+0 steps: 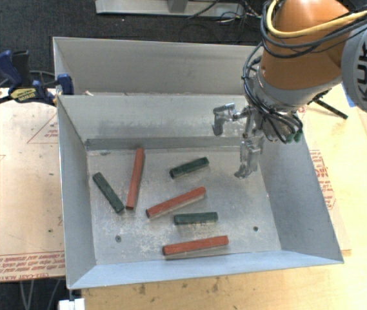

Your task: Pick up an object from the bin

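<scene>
My gripper [233, 144] hangs over the bin's back right part, open, with nothing between its fingers. One fingertip [244, 170] reaches down near the bin floor; the other [220, 120] sits higher, by the back wall. The nearest loose thing is a short dark green bar [189, 167], lying flat to the left of the lower fingertip and apart from it. A longer red bar [176, 201] lies slanted below that one, in the middle of the floor.
Another dark green bar [195, 218] and a red bar [195, 245] lie toward the front. At the left, a red bar [135, 178] and a dark green bar [108, 192] lie side by side. The arm's orange cover and cables loom over the bin's right rim.
</scene>
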`<state>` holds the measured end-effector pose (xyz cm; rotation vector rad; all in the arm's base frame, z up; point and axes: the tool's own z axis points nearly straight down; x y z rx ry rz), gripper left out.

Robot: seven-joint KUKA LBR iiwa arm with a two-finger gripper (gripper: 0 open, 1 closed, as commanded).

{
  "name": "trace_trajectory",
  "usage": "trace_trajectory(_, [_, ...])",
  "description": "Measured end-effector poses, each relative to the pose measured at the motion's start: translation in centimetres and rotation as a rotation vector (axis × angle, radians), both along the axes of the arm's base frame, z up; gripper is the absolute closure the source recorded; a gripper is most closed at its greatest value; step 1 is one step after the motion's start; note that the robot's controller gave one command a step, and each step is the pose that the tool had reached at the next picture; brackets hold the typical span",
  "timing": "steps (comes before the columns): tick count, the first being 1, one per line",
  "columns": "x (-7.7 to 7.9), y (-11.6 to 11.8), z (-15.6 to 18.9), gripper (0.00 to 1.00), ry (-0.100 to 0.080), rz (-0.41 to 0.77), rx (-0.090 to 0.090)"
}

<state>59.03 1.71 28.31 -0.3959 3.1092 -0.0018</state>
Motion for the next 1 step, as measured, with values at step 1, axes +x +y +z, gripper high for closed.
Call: trace_trajectory(1, [-4.55, 3.59, -14.56, 0.00, 0.013, 0.327, 0.001])
